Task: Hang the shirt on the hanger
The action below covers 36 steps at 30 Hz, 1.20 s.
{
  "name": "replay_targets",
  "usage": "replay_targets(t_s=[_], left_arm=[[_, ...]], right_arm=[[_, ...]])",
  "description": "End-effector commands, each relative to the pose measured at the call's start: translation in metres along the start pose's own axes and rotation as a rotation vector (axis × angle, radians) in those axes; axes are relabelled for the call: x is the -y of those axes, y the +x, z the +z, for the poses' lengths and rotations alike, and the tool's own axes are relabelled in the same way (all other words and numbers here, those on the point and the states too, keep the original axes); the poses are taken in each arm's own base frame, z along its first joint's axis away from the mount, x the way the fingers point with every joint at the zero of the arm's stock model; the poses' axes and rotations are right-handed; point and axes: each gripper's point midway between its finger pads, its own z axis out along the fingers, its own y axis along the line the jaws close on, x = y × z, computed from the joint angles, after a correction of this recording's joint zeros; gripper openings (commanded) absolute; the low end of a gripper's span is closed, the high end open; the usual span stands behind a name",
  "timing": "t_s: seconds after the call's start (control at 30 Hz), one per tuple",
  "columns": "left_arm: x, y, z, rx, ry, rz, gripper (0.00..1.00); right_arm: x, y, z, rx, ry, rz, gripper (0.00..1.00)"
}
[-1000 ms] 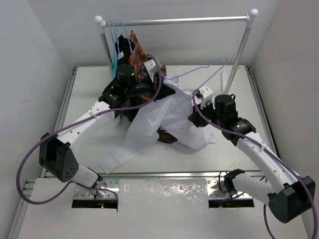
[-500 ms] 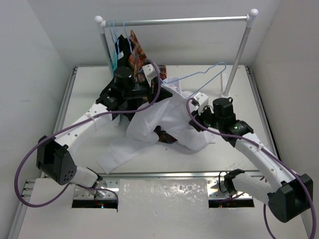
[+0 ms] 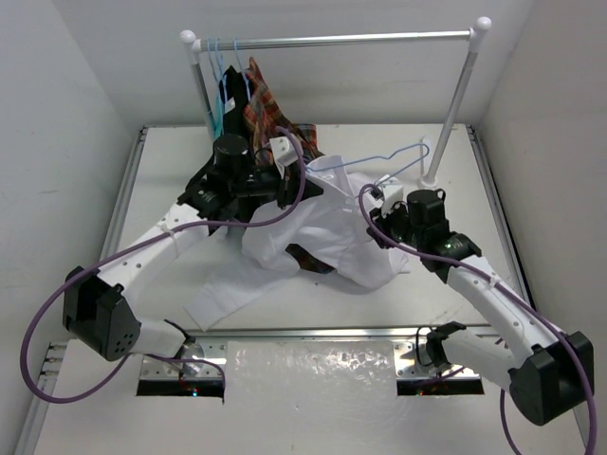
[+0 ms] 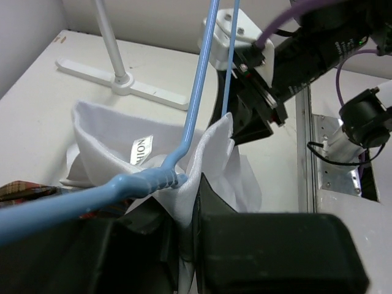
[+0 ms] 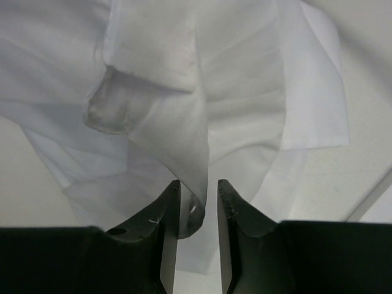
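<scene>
The white shirt (image 3: 322, 223) lies heaped mid-table, one sleeve trailing to the near left. My left gripper (image 3: 287, 182) is at its back edge. In the left wrist view it is shut on a fold of the shirt (image 4: 208, 153), right beside the twisted neck of the light-blue wire hanger (image 4: 150, 182). The hanger (image 3: 360, 158) stretches to the right above the shirt, its shoulder end near the rack pole. My right gripper (image 3: 377, 201) is at the shirt's right edge. Its jaws stand narrowly apart, and a loose fold of the shirt (image 5: 184, 141) hangs between them.
A clothes rack (image 3: 351, 40) stands at the back, its right pole (image 3: 455, 100) and foot (image 4: 122, 82) close to the hanger's shoulder end. Plaid and dark garments (image 3: 254, 106) hang at its left end. A dark and plaid cloth (image 3: 308, 258) shows from under the shirt.
The hanger's shoulder end has dropped nearer to the shirt. The right gripper has shifted slightly nearer, and the shirt's right side has sunk into a lower heap. The left gripper keeps its hold.
</scene>
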Motion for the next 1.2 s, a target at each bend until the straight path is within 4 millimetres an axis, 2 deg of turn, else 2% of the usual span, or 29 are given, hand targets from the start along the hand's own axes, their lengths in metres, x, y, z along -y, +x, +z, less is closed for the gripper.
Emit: replay_targets(t_s=[0.0,0.03,0.1,0.2,0.23,0.37,0.43,0.5,0.53,0.57,0.6,0.63,0.67,0.7,0.73,0.77,0.8,0.87,0.93,1.0,1.1,1.13,1.17], left_arm=[[0.011,-0.015,-0.009,0.049,0.038,0.062,0.0],[0.012,-0.017,-0.008,0.065,0.039,0.038,0.0],[0.015,-0.021,-0.007,0.088,0.052,0.019,0.0],[0.019,-0.031,-0.007,0.123,0.064,-0.029,0.0],[0.021,-0.033,-0.007,0.126,0.069,-0.029,0.0],[0.023,-0.031,-0.008,0.118,0.079,-0.05,0.0],[0.024,-0.029,-0.008,0.117,0.078,-0.061,0.0],[0.026,-0.031,-0.009,0.129,0.085,-0.069,0.0],[0.028,-0.032,-0.009,0.132,0.09,-0.071,0.0],[0.031,-0.032,-0.01,0.13,0.104,-0.073,0.0],[0.032,-0.033,-0.012,0.128,0.111,-0.068,0.0],[0.033,-0.033,-0.012,0.122,0.114,-0.059,0.0],[0.034,-0.026,-0.014,0.09,0.111,-0.075,0.0],[0.032,-0.026,-0.015,0.08,0.104,-0.043,0.0],[0.028,-0.023,-0.017,0.068,0.091,-0.018,0.0],[0.026,-0.019,-0.019,0.055,0.078,-0.019,0.0],[0.022,-0.012,-0.022,0.029,0.065,-0.013,0.0],[0.016,0.009,-0.026,-0.049,0.023,-0.035,0.0],[0.003,0.025,-0.031,-0.104,-0.041,0.051,0.0],[-0.006,0.052,-0.037,-0.191,-0.073,0.12,0.0],[-0.023,0.085,-0.049,-0.32,-0.141,0.209,0.0],[-0.029,0.095,-0.054,-0.364,-0.172,0.226,0.0],[-0.031,0.1,-0.056,-0.389,-0.174,0.262,0.0]], right_arm=[[-0.008,-0.024,0.014,0.144,-0.039,0.119,0.31],[-0.009,-0.036,0.02,0.208,-0.049,0.129,0.32],[-0.017,-0.036,0.029,0.235,-0.083,0.168,0.34],[-0.017,-0.054,0.037,0.332,-0.087,0.177,0.37],[-0.017,-0.053,0.041,0.337,-0.091,0.187,0.38],[-0.024,-0.077,0.049,0.419,-0.142,0.182,0.47],[-0.031,-0.082,0.052,0.441,-0.168,0.173,0.52],[-0.03,-0.083,0.059,0.443,-0.148,0.17,0.54],[-0.028,-0.085,0.062,0.44,-0.134,0.177,0.52],[-0.026,-0.078,0.068,0.407,-0.118,0.194,0.47],[-0.014,-0.075,0.071,0.391,-0.058,0.225,0.3],[-0.006,-0.071,0.073,0.37,-0.017,0.269,0.21],[0.002,-0.07,0.072,0.343,0.018,0.299,0.13],[0.02,-0.069,0.068,0.345,0.063,0.338,0.05],[0.025,-0.07,0.064,0.353,0.067,0.379,0.0],[0.03,-0.072,0.06,0.365,0.063,0.395,0.0],[0.044,-0.072,0.051,0.372,0.087,0.419,0.0],[0.05,-0.065,0.043,0.337,0.08,0.45,0.0],[0.065,-0.067,0.028,0.344,0.117,0.453,0.0],[0.072,-0.061,0.02,0.32,0.143,0.464,0.0],[0.076,-0.066,0.008,0.311,0.153,0.467,0.0],[0.077,-0.074,0.003,0.323,0.152,0.462,0.0],[0.077,-0.071,0.001,0.297,0.154,0.469,0.0]])
